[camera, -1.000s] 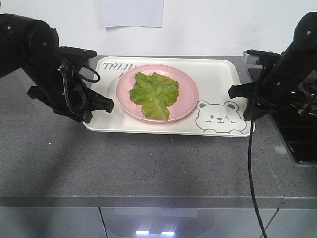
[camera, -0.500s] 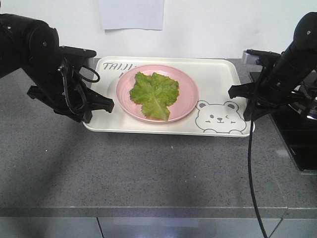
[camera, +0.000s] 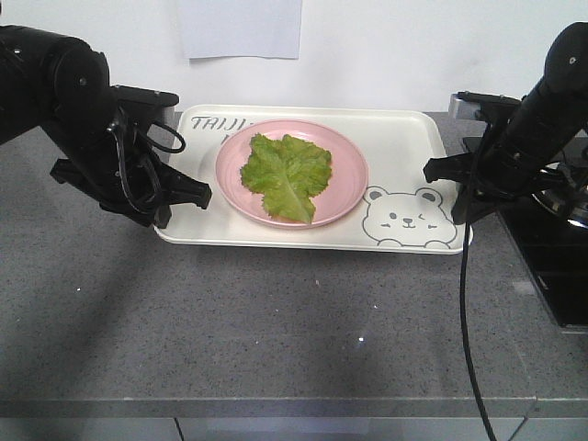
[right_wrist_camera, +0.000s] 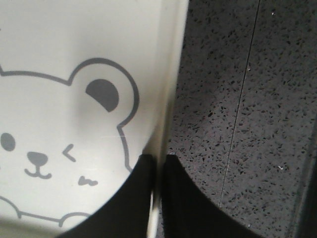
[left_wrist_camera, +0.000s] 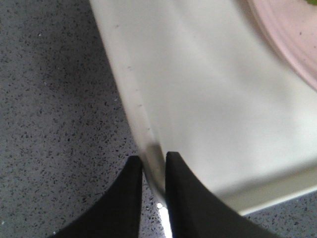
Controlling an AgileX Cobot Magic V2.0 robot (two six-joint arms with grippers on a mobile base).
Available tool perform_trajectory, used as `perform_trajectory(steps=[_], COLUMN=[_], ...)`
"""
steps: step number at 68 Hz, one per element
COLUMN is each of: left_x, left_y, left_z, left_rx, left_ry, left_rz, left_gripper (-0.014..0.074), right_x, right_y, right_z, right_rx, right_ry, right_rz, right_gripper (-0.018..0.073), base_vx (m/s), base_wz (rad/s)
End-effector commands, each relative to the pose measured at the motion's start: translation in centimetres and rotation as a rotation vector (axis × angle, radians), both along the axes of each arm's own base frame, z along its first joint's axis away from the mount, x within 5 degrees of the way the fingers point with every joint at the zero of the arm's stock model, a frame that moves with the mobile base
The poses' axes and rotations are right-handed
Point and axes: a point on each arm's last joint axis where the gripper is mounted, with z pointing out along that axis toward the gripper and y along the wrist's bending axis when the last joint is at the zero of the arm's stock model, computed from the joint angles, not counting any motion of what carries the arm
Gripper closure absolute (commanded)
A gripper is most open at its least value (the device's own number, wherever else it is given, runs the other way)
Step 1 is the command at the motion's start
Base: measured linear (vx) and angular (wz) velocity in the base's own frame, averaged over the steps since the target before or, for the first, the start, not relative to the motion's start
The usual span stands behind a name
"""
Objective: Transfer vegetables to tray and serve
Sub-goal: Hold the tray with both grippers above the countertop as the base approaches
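- A grey speckled stone counter fills the scene, with a white wall behind it and a sheet of white paper fixed to that wall above the far edge.
- The tray, cream-white with rounded corners and a raised rim, is held up above the counter by both grippers; grey lettering sits at its far left corner and a winking bear face is drawn at its near right corner.
- The left gripper stands at the tray's left edge, near corner; the wrist view shows its two black fingers closed down to a narrow gap, one on each side of the rim, pinching it.
- The right gripper stands at the tray's right edge beside the bear drawing, its fingers likewise drawn tight on the rim, one inside and one outside.
- A round pink plate rests on the tray, left of the bear.
- The vegetables, one ruffled bright green lettuce leaf with a pale rib, lie on the pink plate, within its rim.
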Motion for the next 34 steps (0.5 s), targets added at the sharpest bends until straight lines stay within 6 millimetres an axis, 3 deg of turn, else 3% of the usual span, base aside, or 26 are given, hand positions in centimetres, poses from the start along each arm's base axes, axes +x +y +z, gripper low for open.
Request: perform_trajectory(steps=[1, 34], left_x=[-0.56, -0.56], left_y=[-1.2, -1.2], left_z=[3.2, 3.2], left_rx=[-0.141, -0.141], left_ry=[-0.128, -0.128], left_rz=[-0.033, -0.033], left_gripper=[0.0603, 0.0603], right_x=[-1.31, -1.31], right_y=[1.36, 1.36], right_z=[3.28, 3.28], right_rx=[0.1, 0.1], right_ry=[-0.054, -0.053], right_rz=[0.039, 0.039], right_gripper=[0.0564, 0.0564], base_vx=[0.03, 0.03], base_wz=[-0.01, -0.01])
